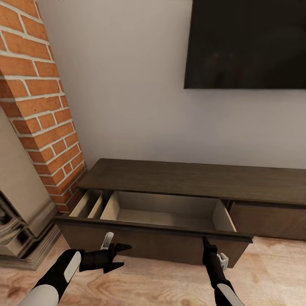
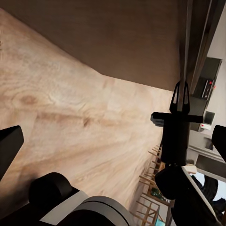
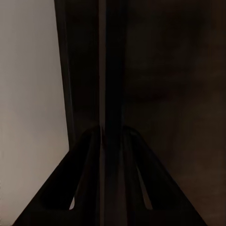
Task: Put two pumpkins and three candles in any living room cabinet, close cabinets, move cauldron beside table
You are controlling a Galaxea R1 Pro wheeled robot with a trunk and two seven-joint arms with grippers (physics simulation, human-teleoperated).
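**Gripping the front panel of an open, empty cabinet drawer**

Holding the drawer front of the long, low dark-brown wooden cabinet point(image 1: 191, 180) with my right hand point(image 1: 207, 243), I see the wide pale-lined drawer point(image 1: 170, 212) pulled well out; its interior shows bare, and no pumpkin or candle appears in these views, nor the cauldron. The cabinet stands against the pale wall beneath a flat black wall-mounted screen point(image 1: 246, 42), beside a red-brick column point(image 1: 38, 106).

Risk, as I judge it: the drawer stands open over the light wood-plank floor point(image 1: 148, 284) with nothing yet inside. If I push it shut now, I must reopen it later; if I swing the arms away carelessly, an elbow or the base could knock the protruding front. Because the grip sits toward the drawer's right end, an off-centre pull might rack the drawer on its runners.

Pose: the right arm reaches up from low down, its hand upright at the drawer's top edge; the right wrist view shows the two dark fingers point(image 3: 87, 179) clenched on the thin dark panel edge point(image 3: 110, 94). The left hand point(image 1: 119, 255) hangs just in front of the drawer face near its left end, pointing across toward the other arm, fingers released and spread, grasping nothing.
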